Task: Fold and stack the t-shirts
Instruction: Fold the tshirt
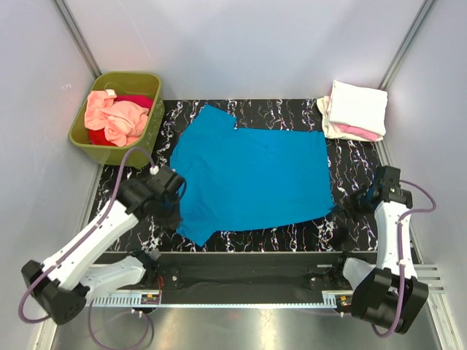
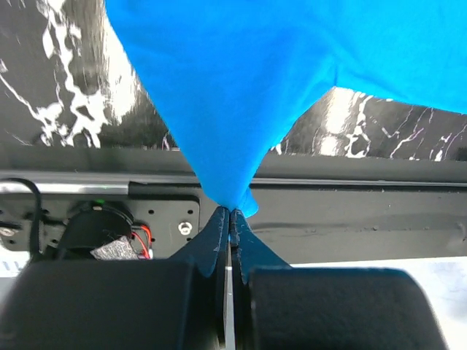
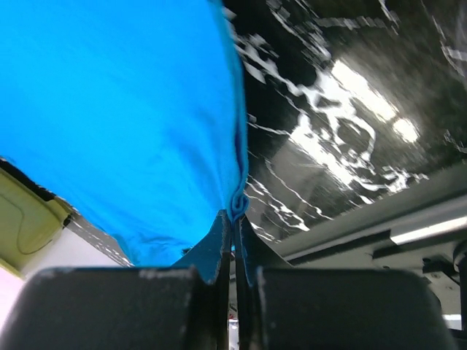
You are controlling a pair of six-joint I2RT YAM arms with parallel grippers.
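A bright blue t-shirt [image 1: 252, 175] lies spread across the black marbled mat [image 1: 292, 237]. My left gripper [image 1: 177, 191] is shut on the shirt's near left part; in the left wrist view the cloth [image 2: 241, 95] bunches into the closed gripper [image 2: 231, 211]. My right gripper [image 1: 352, 202] is shut on the shirt's near right corner; in the right wrist view the folded hem [image 3: 238, 198] is pinched in the gripper [image 3: 233, 216]. A stack of folded cream-white and pink shirts [image 1: 356, 109] lies at the back right. Salmon-peach and red shirts [image 1: 117, 117] fill the tub.
An olive-green plastic tub [image 1: 87, 146] stands at the back left on the mat. White walls close in the sides and back. A black rail [image 1: 241, 273] with the arm bases runs along the near edge.
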